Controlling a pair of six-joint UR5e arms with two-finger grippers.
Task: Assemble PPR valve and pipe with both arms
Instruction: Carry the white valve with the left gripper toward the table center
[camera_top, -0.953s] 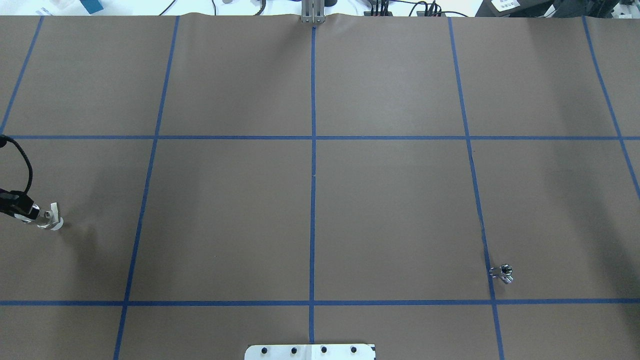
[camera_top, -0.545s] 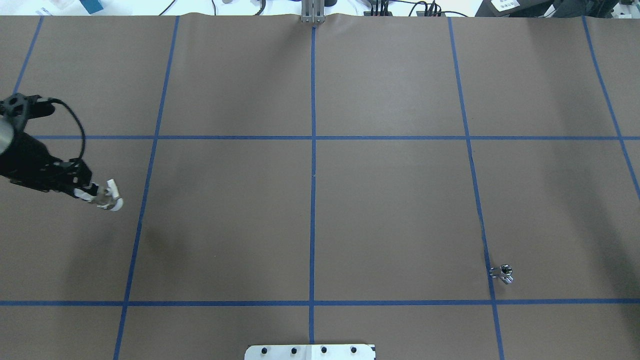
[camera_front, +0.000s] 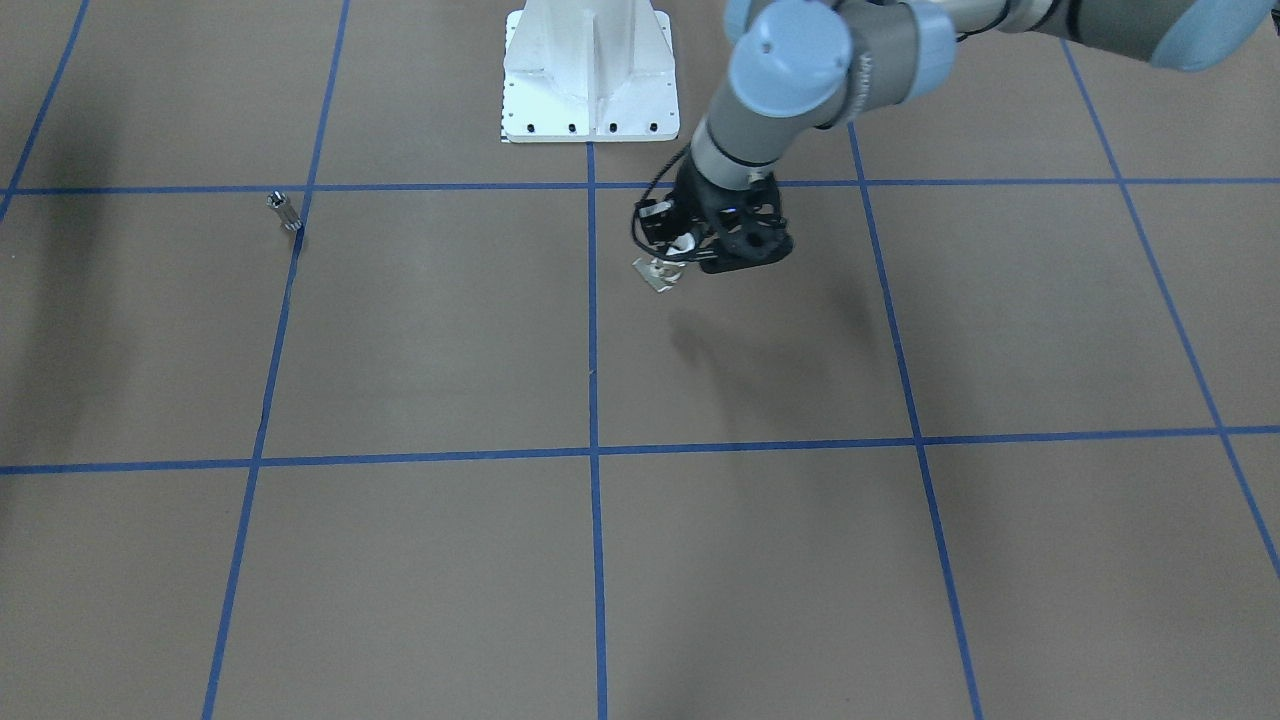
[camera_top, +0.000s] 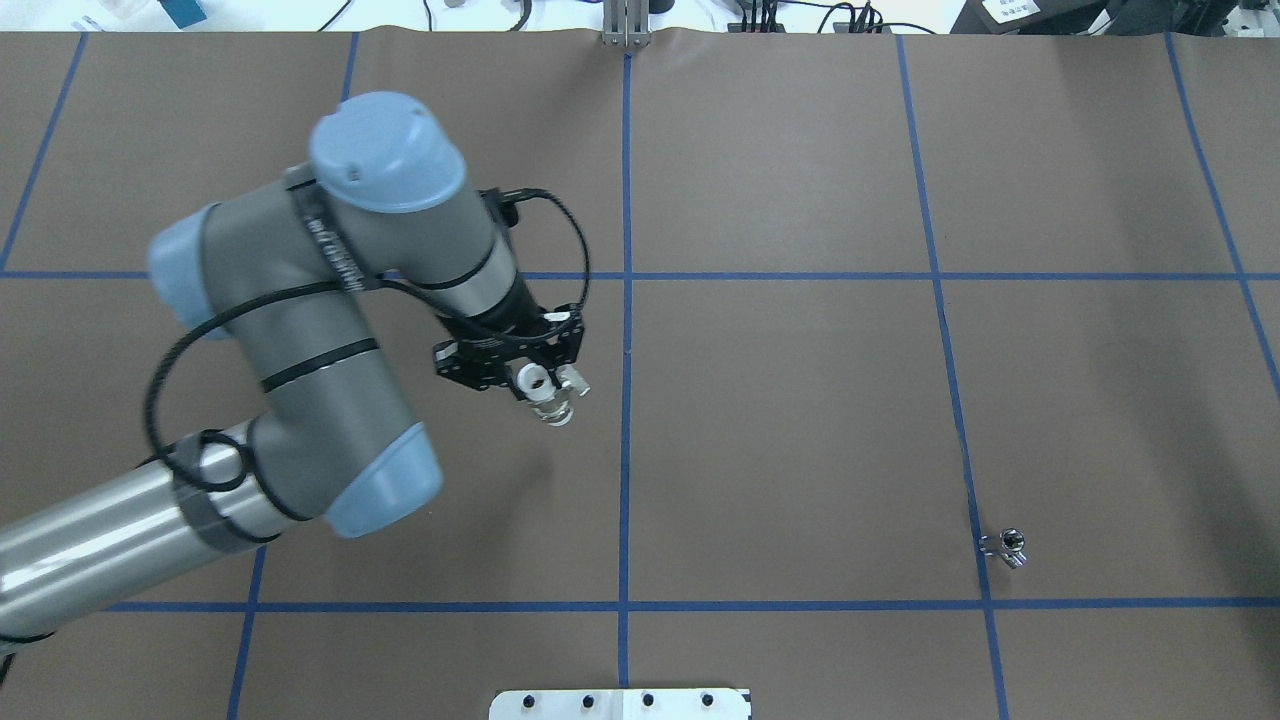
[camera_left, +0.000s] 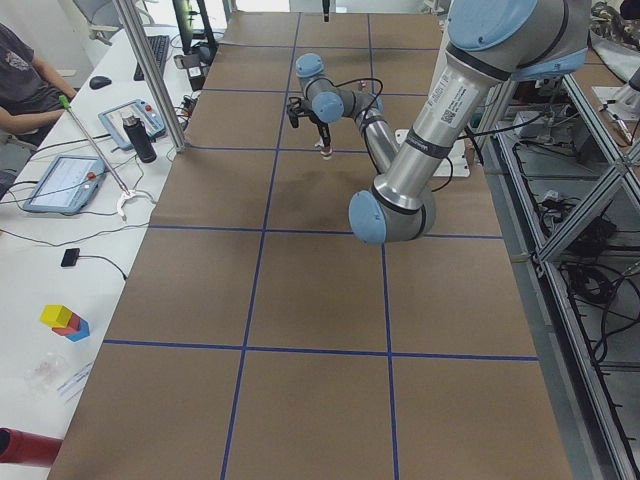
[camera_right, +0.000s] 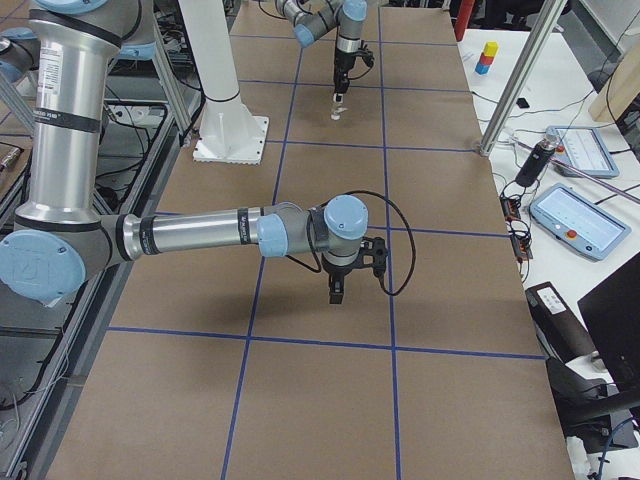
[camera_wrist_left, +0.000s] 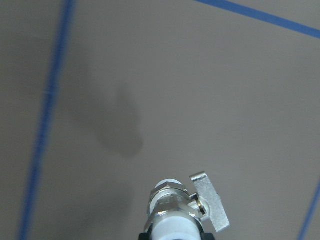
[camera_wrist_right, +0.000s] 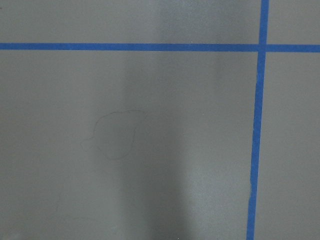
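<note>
The left arm (camera_top: 300, 330) enters low at the overhead view's left edge and folds back at the elbow, its wrist reaching toward the table's middle line. There the left gripper (camera_top: 533, 380) points steeply down, clear of the surface, with its fingers clamped on the PPR valve (camera_wrist_left: 172, 207). The right arm (camera_right: 200, 232) stretches level from an upright link, its wrist bent so that the right gripper (camera_right: 337, 292) hangs fingers-down over the table; whether those fingers are apart or together cannot be told.
</note>
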